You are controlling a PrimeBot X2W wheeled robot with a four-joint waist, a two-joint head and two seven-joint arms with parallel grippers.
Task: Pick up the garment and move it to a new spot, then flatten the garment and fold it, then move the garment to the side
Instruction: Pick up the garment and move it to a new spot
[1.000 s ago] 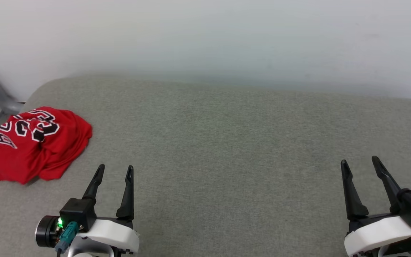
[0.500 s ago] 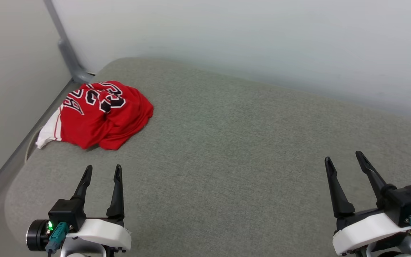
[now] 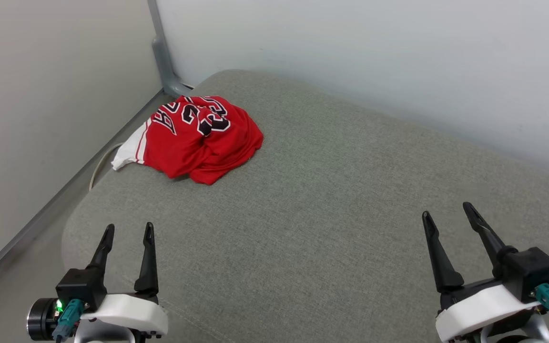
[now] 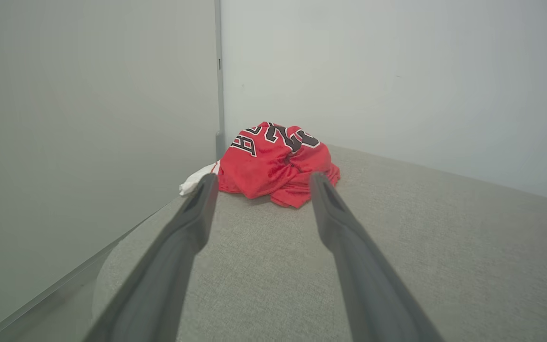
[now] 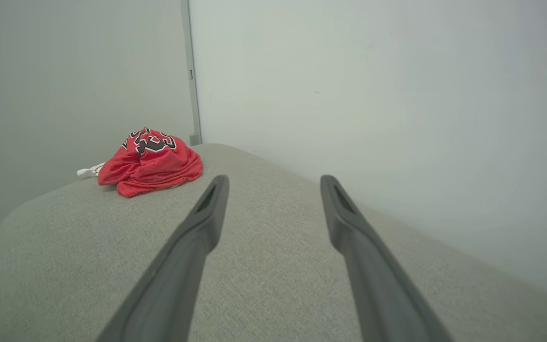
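The garment (image 3: 198, 138) sits in a crumpled heap at the far left corner of the grey cushion (image 3: 331, 205), close to the wall post (image 3: 160, 52), with its white sleeve (image 3: 130, 151) poking out right at the cushion's edge. The left gripper (image 3: 129, 226) and right gripper (image 3: 447, 210) both hover with fingers spread wide, holding nothing, well apart from it. Biggest risk, probably: the fabric's thin and bunched in layers, so a pinch might catch just one fold and the rest drags, or slips off that edge into the gap. The right arm also has the longer reach, so it could come up short.
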